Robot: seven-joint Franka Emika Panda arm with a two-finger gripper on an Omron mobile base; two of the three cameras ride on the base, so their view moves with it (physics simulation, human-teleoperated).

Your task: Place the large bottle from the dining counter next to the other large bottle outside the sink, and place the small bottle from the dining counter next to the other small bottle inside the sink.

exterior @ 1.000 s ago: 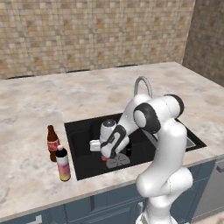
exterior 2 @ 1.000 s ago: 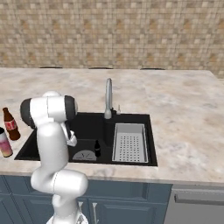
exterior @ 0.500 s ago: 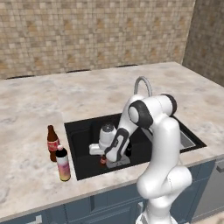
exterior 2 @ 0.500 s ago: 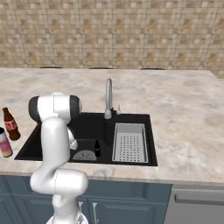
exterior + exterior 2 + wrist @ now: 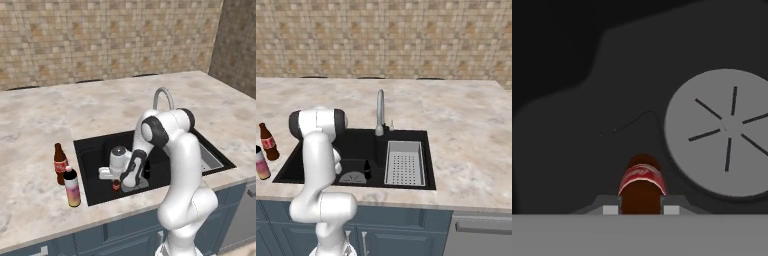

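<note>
Hand view cuts off your small bottle [image 5: 641, 187] below its red label; the gripper [image 5: 641, 210] is clamped on it, low in the sink [image 5: 90, 150] beside the drain [image 5: 724, 150].

Both base views are looking down over the sink [image 5: 95, 150] from behind; hand view is pointing close at its floor.
</note>
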